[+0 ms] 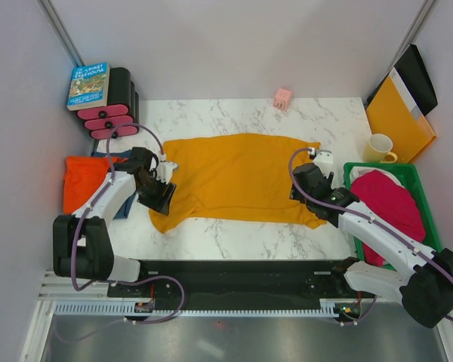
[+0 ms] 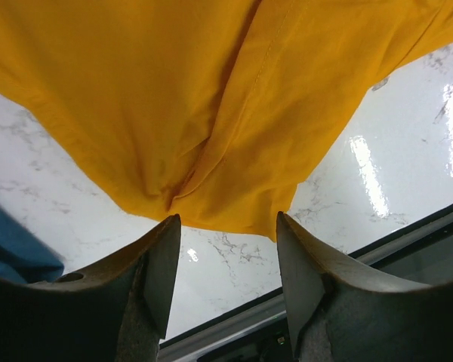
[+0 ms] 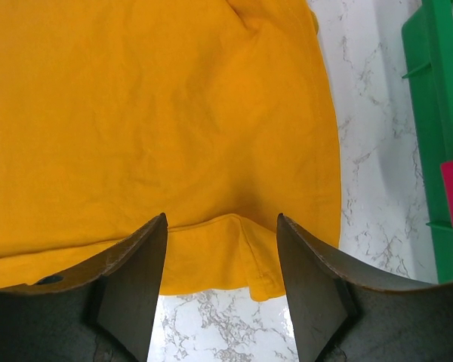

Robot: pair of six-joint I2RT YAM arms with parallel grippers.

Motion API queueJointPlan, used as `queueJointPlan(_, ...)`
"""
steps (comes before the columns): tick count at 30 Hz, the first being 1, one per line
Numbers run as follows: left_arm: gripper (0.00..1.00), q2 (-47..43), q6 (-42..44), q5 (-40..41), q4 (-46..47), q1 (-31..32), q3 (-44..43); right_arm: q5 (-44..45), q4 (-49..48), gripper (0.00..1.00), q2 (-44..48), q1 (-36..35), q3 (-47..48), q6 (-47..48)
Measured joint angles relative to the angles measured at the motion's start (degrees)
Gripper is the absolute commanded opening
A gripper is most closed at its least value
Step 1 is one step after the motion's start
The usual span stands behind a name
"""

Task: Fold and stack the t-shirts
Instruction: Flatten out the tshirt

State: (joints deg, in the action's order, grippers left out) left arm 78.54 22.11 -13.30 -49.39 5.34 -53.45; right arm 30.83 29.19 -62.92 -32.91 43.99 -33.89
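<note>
Four t-shirts show, one of each colour. The large mustard-yellow cotton t-shirt lies spread flat in the middle of the white marble table, its long axis running left to right across the table, with one corner drooping toward the near left and another toward the near right; which end holds the collar cannot be told. The bright red-orange t-shirt lies bunched at the table's left edge, with a bit of the dusty blue t-shirt showing beside it, and the magenta-pink t-shirt is heaped in the single green plastic crate at the right. Two grippers are at work. The left gripper sits low at the yellow shirt's near-left corner, its jaws spread, the hem just ahead of the fingertips and nothing pinched between them. The right gripper is at the shirt's right side, jaws likewise spread wide, with the hem lying flat on the marble in the gap and not gripped. Behind the crate stand one pale yellow mug and one stiff yellow-orange envelope folder; one small pink block sits at the far edge, and one blue-covered book rests on a black rack in the far left corner
</note>
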Motion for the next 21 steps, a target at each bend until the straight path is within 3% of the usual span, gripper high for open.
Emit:
queueJointPlan(16,0.53,7.89,0.02,1.22,5.7,0.0,2.54,0.04,0.07,0.67,0.68,-0.02,-0.96,-0.07)
queueJointPlan(19,0.44,9.57,-0.02,1.51,7.28,0.0,3.04,0.09,0.09,0.67,0.7,-0.02,-1.09,-0.04)
queueJointPlan(21,0.32,10.51,-0.09,1.84,7.96,0.0,3.5,0.09,0.11,0.67,0.7,-0.02,-1.14,-0.04)
